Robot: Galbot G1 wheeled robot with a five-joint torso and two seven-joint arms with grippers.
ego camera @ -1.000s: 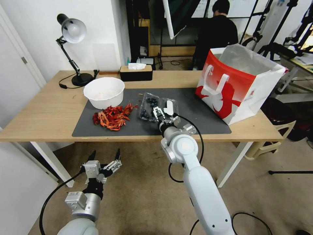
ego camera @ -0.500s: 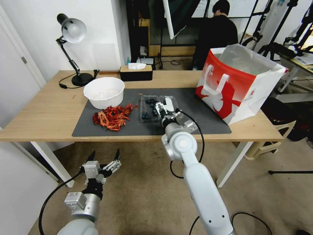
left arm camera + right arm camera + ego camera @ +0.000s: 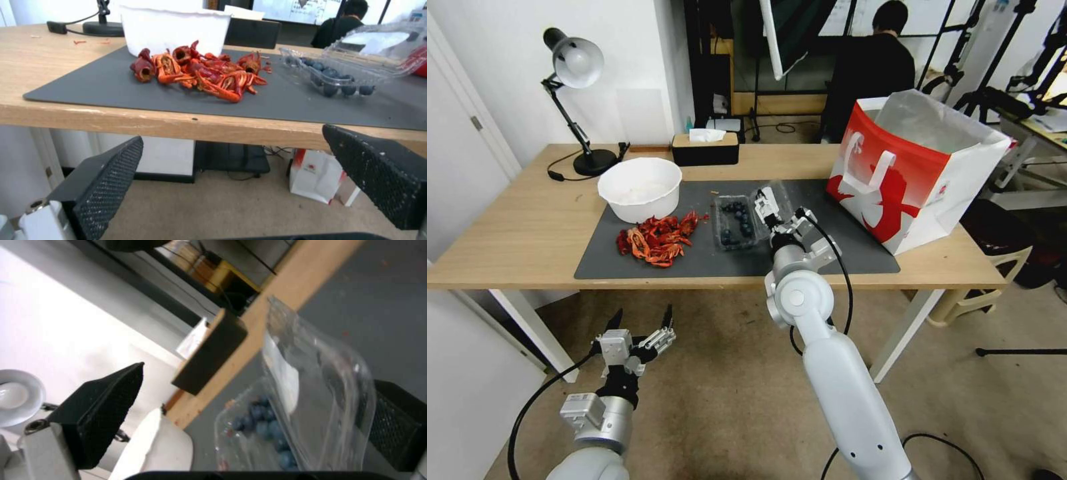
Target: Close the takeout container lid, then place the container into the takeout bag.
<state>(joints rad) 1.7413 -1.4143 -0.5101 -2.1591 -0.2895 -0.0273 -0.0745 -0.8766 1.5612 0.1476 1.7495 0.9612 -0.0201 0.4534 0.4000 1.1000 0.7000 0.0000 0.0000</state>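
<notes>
The right gripper (image 3: 767,203) is reaching over the dark mat (image 3: 827,247), and its fingers are standing wide apart with the lid (image 3: 320,386) rising between them; one pad (image 3: 391,426) is sitting just behind the lid's outer face, though contact cannot be told. The lid, with its white label patch showing, is standing tilted up off the mat, partway between open and shut. The takeout container (image 3: 735,221) is lying on the mat just to the left of this gripper, its tray partly filled with dark blueberries. The takeout bag (image 3: 914,177) is standing upright and open-mouthed well off to the gripper's right, at the table's far corner. Farther left beyond the container are lying a heap of red crayfish shells (image 3: 657,240) and a white bowl (image 3: 640,188). The left gripper (image 3: 639,328) is held out level in front of the table's near edge, well apart from everything, its fingers spread and holding nothing
</notes>
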